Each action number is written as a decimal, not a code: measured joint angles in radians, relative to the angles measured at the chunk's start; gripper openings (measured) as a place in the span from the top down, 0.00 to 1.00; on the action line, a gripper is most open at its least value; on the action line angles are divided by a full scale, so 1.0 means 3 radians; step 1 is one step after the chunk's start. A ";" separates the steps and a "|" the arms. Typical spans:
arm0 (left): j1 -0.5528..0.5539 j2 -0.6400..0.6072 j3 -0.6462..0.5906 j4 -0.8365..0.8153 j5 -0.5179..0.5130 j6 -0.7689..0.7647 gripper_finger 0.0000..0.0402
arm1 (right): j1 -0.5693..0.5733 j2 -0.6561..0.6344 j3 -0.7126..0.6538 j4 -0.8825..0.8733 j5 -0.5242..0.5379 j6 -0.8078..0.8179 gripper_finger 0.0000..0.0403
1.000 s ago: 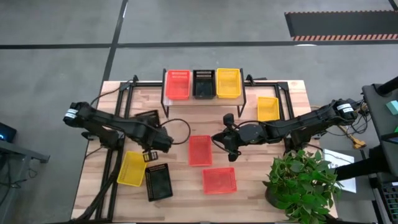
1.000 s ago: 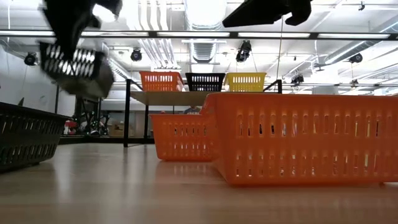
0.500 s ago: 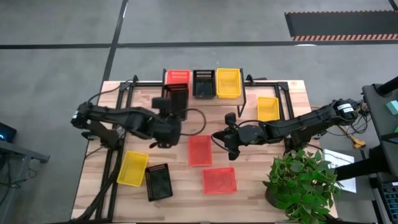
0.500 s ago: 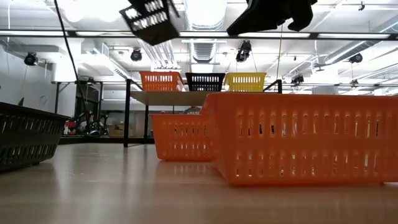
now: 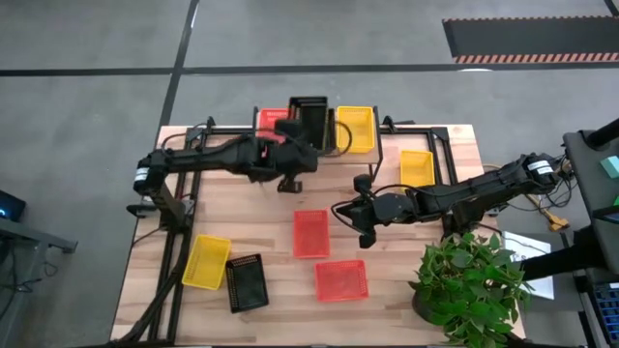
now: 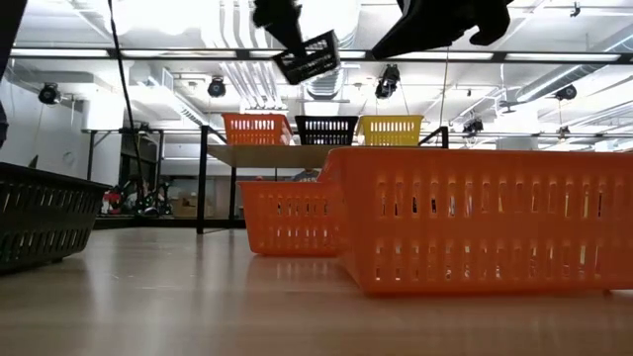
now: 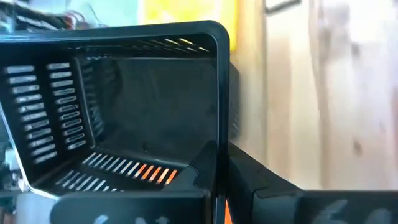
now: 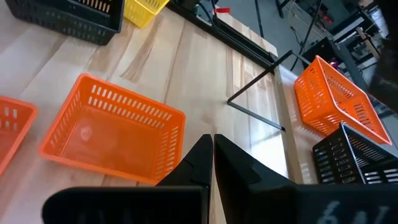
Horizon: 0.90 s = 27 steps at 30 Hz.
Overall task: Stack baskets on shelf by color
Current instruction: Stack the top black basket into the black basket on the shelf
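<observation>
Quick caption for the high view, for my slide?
Left gripper carries a black basket over the shelf; right gripper waits shut.

The carried black basket point(image 5: 311, 120) hides the shelf's middle black basket in the high view.

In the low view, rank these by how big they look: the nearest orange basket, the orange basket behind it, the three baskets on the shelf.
1. Nearest orange basket, largest, though closeness to the camera inflates it.
2. Orange basket behind it.
3. Shelf baskets: orange, black, yellow. They look alike, so no ranking among them.
</observation>
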<state>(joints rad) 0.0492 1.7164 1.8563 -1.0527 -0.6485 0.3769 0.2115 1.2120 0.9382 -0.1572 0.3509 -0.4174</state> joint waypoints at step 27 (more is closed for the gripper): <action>0.0538 0.0090 -0.0099 0.0485 0.0974 -0.0100 1.00 | 0.0000 -0.0001 0.0000 -0.0067 -0.0004 0.0058 0.98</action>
<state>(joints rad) 0.2105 1.7434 1.8267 -0.9071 -0.3561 0.3470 0.2115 1.2118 0.9382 -0.1772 0.3496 -0.4000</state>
